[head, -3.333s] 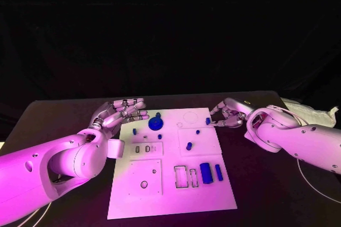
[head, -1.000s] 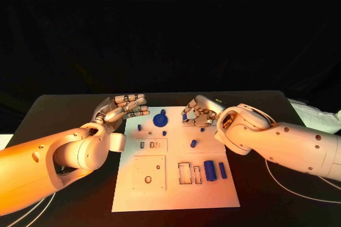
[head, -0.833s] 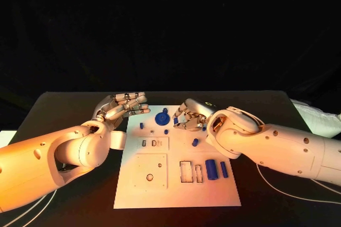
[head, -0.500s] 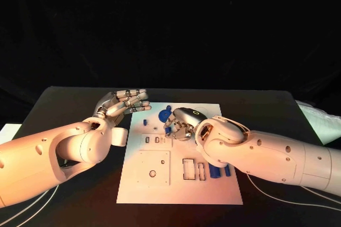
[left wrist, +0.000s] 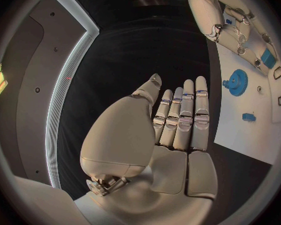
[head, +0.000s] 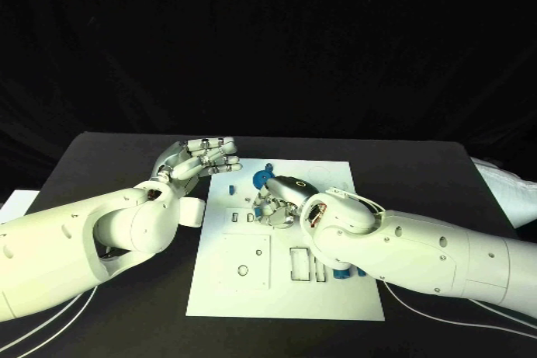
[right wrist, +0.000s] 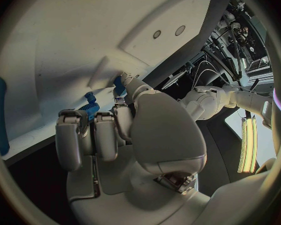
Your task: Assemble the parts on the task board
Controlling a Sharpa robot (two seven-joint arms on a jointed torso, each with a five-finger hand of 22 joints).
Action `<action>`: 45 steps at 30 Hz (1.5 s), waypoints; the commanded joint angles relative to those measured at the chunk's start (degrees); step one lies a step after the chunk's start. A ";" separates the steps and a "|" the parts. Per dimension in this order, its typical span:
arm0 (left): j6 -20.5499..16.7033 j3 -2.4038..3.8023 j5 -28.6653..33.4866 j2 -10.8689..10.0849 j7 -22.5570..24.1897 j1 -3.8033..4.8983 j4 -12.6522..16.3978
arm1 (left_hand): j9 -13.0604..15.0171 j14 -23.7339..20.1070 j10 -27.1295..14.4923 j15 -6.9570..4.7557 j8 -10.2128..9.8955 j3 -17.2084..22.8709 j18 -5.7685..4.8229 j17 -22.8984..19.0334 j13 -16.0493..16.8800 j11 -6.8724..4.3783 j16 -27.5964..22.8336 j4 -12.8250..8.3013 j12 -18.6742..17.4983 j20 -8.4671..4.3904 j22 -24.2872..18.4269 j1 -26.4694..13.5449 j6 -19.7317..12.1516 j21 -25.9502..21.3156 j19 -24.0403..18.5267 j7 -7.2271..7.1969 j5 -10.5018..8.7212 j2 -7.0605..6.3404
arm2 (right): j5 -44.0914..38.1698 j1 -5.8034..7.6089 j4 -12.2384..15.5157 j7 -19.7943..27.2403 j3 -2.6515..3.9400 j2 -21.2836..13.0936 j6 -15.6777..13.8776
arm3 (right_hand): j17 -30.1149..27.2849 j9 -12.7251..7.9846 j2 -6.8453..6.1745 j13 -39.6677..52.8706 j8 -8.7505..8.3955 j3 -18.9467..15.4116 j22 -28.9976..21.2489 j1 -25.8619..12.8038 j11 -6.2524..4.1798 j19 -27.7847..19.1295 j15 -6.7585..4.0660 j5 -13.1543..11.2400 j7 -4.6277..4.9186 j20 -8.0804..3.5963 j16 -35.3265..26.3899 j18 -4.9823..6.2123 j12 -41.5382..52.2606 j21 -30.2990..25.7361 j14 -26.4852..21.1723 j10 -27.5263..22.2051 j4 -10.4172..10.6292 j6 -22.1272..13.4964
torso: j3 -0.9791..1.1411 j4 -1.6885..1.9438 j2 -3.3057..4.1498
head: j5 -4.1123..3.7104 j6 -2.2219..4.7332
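Observation:
The white task board lies in the middle of the black table. My right hand is low over its upper middle, fingers curled round a small blue part pinched at the fingertips; the left wrist view shows that part between the fingers too. A blue gear sits near the board's far edge, just beyond this hand. A small blue peg stands to the gear's left. My left hand hovers by the board's far left corner, fingers straight and apart, holding nothing.
My right forearm lies across the board's right side and covers part of the long blue pieces there. Rectangular slots and a square inset plate mark the near half of the board. White cloth lies at the table's right edge.
My right hand has moved from the board's far right edge leftward to its upper middle, still holding the small blue part. The left hand has stayed put. The camera has shifted.

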 commanded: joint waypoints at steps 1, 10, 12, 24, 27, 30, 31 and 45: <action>1.06 0.05 0.16 0.13 0.51 0.06 0.04 | -0.07 0.38 0.17 0.16 -0.38 0.07 0.52 0.05 -0.06 0.17 -0.21 -0.35 -0.32 -0.03 -0.08 -0.17 0.41 -0.27 0.56 0.10 -0.02 0.60 | -1.35 -0.29 -0.01 -0.70 -0.14 0.02 2.16 | 6.38 0.37 0.01 1.05 0.31 0.20 4.13 -0.63 0.04 -0.50 -0.31 0.24 -0.31 -0.01 -0.23 -0.55 -0.11 -0.31 4.16 -0.47 -0.14 0.92 | 0.09 -0.08 0.05 | 0.38 -0.14; 1.06 0.05 0.16 0.12 0.49 0.05 0.02 | -0.07 0.38 0.17 0.16 -0.38 0.07 0.52 0.05 -0.06 0.17 -0.21 -0.35 -0.32 -0.03 -0.08 -0.17 0.41 -0.27 0.56 0.10 -0.02 0.60 | -2.05 -0.39 0.15 -1.21 -0.16 -0.43 3.41 | 6.30 0.36 -0.65 0.97 0.22 0.00 4.03 -1.31 0.05 -0.55 -0.30 0.30 -0.29 -0.01 -0.30 -0.53 -0.28 -0.37 4.16 -0.50 -0.25 0.85 | 0.08 -0.19 0.04 | 0.60 -0.28; 1.07 0.05 0.16 0.12 0.48 0.05 0.02 | -0.07 0.38 0.17 0.16 -0.38 0.07 0.52 0.05 -0.06 0.17 -0.21 -0.35 -0.32 -0.03 -0.08 -0.17 0.41 -0.27 0.56 0.10 -0.02 0.60 | -2.18 -0.40 0.16 -1.37 -0.16 -0.48 3.75 | 6.29 0.36 -0.76 0.95 0.20 -0.04 4.02 -1.42 0.06 -0.55 -0.30 0.31 -0.27 -0.01 -0.31 -0.53 -0.32 -0.38 4.16 -0.51 -0.26 0.83 | 0.08 -0.18 0.04 | 0.60 -0.32; 1.10 0.05 0.16 0.09 0.43 0.05 0.04 | -0.07 0.38 0.17 0.16 -0.38 0.07 0.52 0.05 -0.06 0.17 -0.21 -0.35 -0.32 -0.03 -0.08 -0.17 0.41 -0.27 0.56 0.10 -0.02 0.60 | -2.38 -0.42 0.02 -1.72 -0.16 -0.51 4.19 | 5.79 -0.46 -3.53 -0.30 -1.78 -1.53 3.62 -4.15 1.04 -0.79 0.40 0.15 0.99 0.41 -0.70 -0.47 -2.52 -0.62 4.06 -1.62 0.26 -2.30 | 0.06 -0.15 0.05 | 0.52 -0.40; 1.12 0.05 0.16 0.08 0.41 0.05 0.05 | -0.07 0.38 0.17 0.16 -0.38 0.07 0.52 0.05 -0.06 0.17 -0.21 -0.35 -0.32 -0.03 -0.08 -0.17 0.41 -0.27 0.56 0.10 -0.02 0.60 | -2.43 -0.41 -0.05 -1.67 -0.16 -0.48 3.56 | 5.68 -0.86 -4.38 -1.35 -2.25 -2.22 3.50 -4.87 1.54 -0.86 0.84 -0.35 1.52 0.83 -0.80 -0.45 -4.25 -0.69 4.03 -2.51 0.52 -3.91 | 0.04 -0.13 0.04 | 0.49 -0.41; 1.13 0.05 0.16 0.07 0.39 0.05 0.05 | -0.07 0.38 0.17 0.16 -0.38 0.07 0.52 0.05 -0.06 0.17 -0.21 -0.35 -0.32 -0.03 -0.08 -0.17 0.41 -0.27 0.56 0.10 -0.02 0.60 | -2.50 -0.41 -0.07 -1.65 -0.17 -0.43 3.14 | 5.59 -1.00 -4.74 -2.06 -2.24 -2.55 3.28 -5.04 1.71 -1.00 1.02 -0.66 1.69 1.04 -0.88 -0.39 -5.36 -0.80 4.01 -3.08 0.61 -4.60 | 0.03 -0.10 0.05 | 0.49 -0.45; 1.13 0.05 0.16 0.07 0.39 0.05 0.05 | -0.07 0.38 0.17 0.16 -0.38 0.07 0.52 0.05 -0.06 0.17 -0.21 -0.35 -0.32 -0.03 -0.08 -0.17 0.41 -0.27 0.56 0.10 -0.02 0.60 | -2.52 -0.41 -0.07 -1.64 -0.17 -0.41 3.01 | 5.55 -1.03 -4.82 -2.28 -2.24 -2.64 3.26 -5.08 1.76 -1.01 1.06 -0.73 1.73 1.09 -0.91 -0.39 -5.70 -0.82 4.00 -3.26 0.63 -4.80 | 0.04 -0.09 0.05 | 0.48 -0.46; 1.26 0.05 0.16 0.05 0.28 0.05 0.02 | -0.07 0.41 0.14 0.16 -0.42 0.08 0.51 0.08 -0.07 0.18 -0.30 -0.48 -0.34 -0.04 -0.10 -0.20 0.39 -0.31 0.59 0.12 -0.02 0.62 | -2.97 -0.47 0.59 -0.68 -0.21 -0.54 -1.64 | 5.41 -1.13 -6.05 -3.11 -2.11 -4.43 3.09 -5.67 2.16 -1.09 1.45 -1.69 2.08 1.57 -1.08 -0.34 -6.77 -0.95 3.96 -3.96 1.56 -7.00 | 0.08 -0.09 0.07 | 0.49 -0.48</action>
